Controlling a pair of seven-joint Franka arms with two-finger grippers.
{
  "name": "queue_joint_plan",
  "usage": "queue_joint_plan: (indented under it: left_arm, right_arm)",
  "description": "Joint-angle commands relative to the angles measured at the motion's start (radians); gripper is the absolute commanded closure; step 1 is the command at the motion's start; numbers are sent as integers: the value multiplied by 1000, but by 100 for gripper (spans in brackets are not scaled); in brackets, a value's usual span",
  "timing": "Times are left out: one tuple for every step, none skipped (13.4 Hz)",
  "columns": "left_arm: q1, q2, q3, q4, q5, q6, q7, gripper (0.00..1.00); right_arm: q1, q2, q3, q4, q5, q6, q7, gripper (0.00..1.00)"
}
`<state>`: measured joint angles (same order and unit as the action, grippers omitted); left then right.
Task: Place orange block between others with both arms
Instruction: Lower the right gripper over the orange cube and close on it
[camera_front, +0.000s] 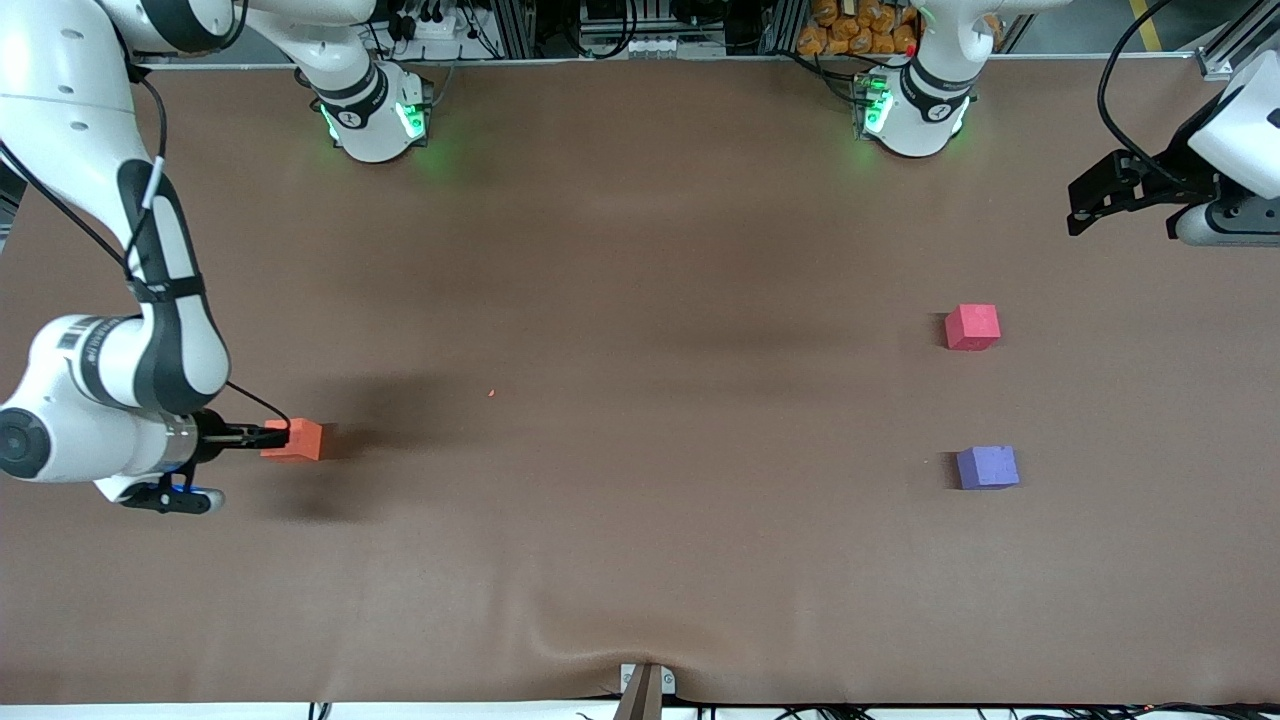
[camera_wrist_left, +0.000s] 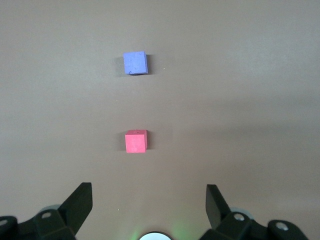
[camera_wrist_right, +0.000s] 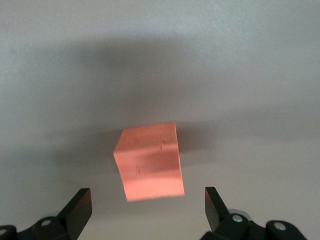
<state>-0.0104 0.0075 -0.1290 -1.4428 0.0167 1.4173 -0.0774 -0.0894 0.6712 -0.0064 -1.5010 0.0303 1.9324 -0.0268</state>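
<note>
The orange block (camera_front: 297, 439) (camera_wrist_right: 150, 162) rests on the brown table near the right arm's end. My right gripper (camera_front: 272, 436) (camera_wrist_right: 147, 202) is low beside it and open; the block lies just ahead of the fingertips, not gripped. The others sit toward the left arm's end: the pinkish-red cube (camera_front: 972, 326) (camera_wrist_left: 136, 141), and the purple cube (camera_front: 987, 466) (camera_wrist_left: 135, 63) nearer the front camera, with a gap between them. My left gripper (camera_front: 1082, 208) (camera_wrist_left: 149, 200) waits open and empty in the air at the left arm's end of the table.
The two arm bases (camera_front: 372, 115) (camera_front: 912, 110) stand at the table's back edge. A metal clamp (camera_front: 646, 686) sits at the front edge, where the brown cover wrinkles. A tiny orange speck (camera_front: 491, 393) lies on the table.
</note>
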Motion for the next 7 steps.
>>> queue_joint_plan:
  left_arm:
    - [6,-3,-4,4,12,-12,8,0]
    - [7,-3,-4,5,12,-12,8,0]
    - [7,-3,-4,5,12,-12,8,0]
    - [9,-3,-4,5,12,-12,8,0]
    - [15,-3,-4,4,12,-12,10,0]
    - [16,-3,-4,4,11,-12,8,0]
    - [16,-3,-4,4,11,-12,10,0]
  right_arm:
    - [7,18,3,-19,-4,65,-97,0]
    - [13,19,3,-39,-6,104,-123,0]
    - [16,19,3,-56,-6,134,-134,0]
    - [20,21,2,-67,-6,141,-134,0]
    - [20,24,2,-70,-6,143,-134,0]
    - [20,30,3,-68,-7,143,-134,0]
    - [17,31,2,-68,-7,143,-136,0]
